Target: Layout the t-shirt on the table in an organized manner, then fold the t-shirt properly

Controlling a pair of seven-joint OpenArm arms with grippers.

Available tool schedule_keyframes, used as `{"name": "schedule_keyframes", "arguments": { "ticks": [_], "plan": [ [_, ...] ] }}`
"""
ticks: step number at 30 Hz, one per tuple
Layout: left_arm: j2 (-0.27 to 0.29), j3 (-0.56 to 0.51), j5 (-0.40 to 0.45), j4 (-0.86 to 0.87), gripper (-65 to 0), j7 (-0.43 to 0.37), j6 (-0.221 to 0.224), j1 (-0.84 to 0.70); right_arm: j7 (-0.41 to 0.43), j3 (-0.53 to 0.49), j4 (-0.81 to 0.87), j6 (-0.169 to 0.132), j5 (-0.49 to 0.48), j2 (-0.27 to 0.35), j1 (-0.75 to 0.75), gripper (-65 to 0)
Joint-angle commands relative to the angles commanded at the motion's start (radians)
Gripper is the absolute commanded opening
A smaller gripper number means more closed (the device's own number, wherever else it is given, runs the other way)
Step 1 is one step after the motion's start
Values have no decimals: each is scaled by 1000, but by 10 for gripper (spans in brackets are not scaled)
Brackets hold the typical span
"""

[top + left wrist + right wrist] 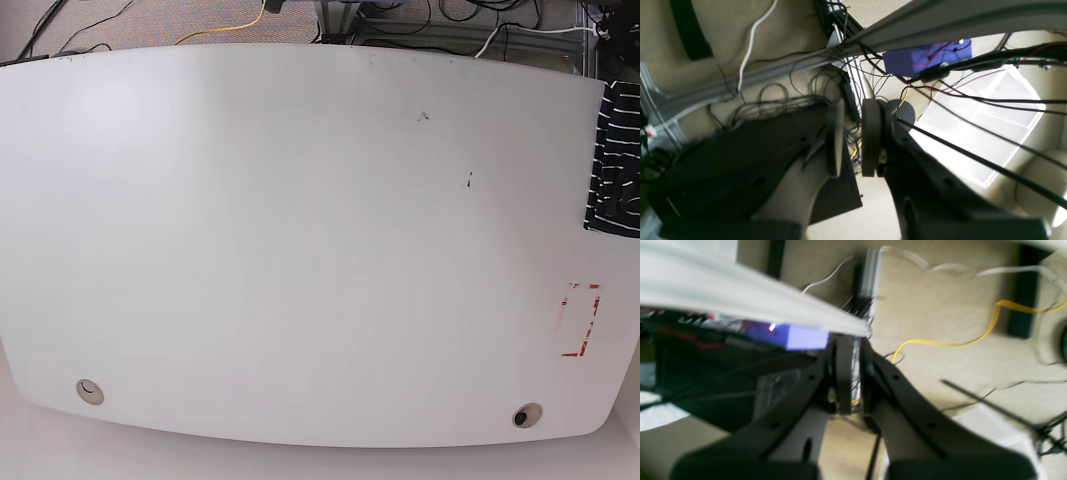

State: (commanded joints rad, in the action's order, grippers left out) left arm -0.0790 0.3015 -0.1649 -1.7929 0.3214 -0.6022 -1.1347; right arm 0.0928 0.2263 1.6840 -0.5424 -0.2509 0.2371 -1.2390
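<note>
The shirt (616,160) lies folded at the far right edge of the counter (300,230), probably already set aside, while the left gripper (853,140) and right gripper (855,376), jaws slightly apart and empty, point below the counter, seemingly parked.

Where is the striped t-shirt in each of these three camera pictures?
Base: the t-shirt lies at the far right edge of the table, partly cut off by the frame.
Left wrist: not in it; only the left gripper, cables and floor.
Right wrist: not in it; the right gripper fills it.
Shared landmark: the yellow cable on the floor.
</note>
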Motion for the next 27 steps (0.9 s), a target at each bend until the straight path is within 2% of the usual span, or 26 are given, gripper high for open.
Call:
{"name": "schedule_keyframes", "arguments": {
  "ticks": [3, 6, 10, 13, 17, 22, 25, 26, 27],
  "plan": [
    [-2, 0, 3, 133, -568, 0, 2, 83, 0, -35, -84, 6, 11, -3, 40, -620],
    [-3, -2, 43, 249, -568, 0, 2, 157, 2, -68, -164, 8, 54, -8, 98, -620],
    [-2, -17, 130, 439, -568, -5, 0, 287, 2, -87, -304, 8, 138, -54, 204, -620],
    [-2, -49, 161, 549, -568, -5, 0, 356, 2, -87, -402, 8, 190, -78, 276, -620],
    [-2, -71, 186, 701, -568, -6, 5, 456, 3, -86, -555, 8, 244, -97, 381, -620],
    [-14, -74, 193, 891, -567, -9, 6, 589, 6, -86, -746, 9, 253, -100, 511, -620],
    [-26, -92, 230, 1040, -565, -81, 9, 674, 11, -84, -878, 9, 253, -98, 591, -620],
    [-26, -95, 244, 1079, -565, -109, 21, 694, 14, -84, -907, 9, 253, -98, 611, -620],
    [-26, -98, 261, 1146, -564, -149, 58, 723, 23, -84, -945, 11, 253, -98, 640, -620]
  ]
}}
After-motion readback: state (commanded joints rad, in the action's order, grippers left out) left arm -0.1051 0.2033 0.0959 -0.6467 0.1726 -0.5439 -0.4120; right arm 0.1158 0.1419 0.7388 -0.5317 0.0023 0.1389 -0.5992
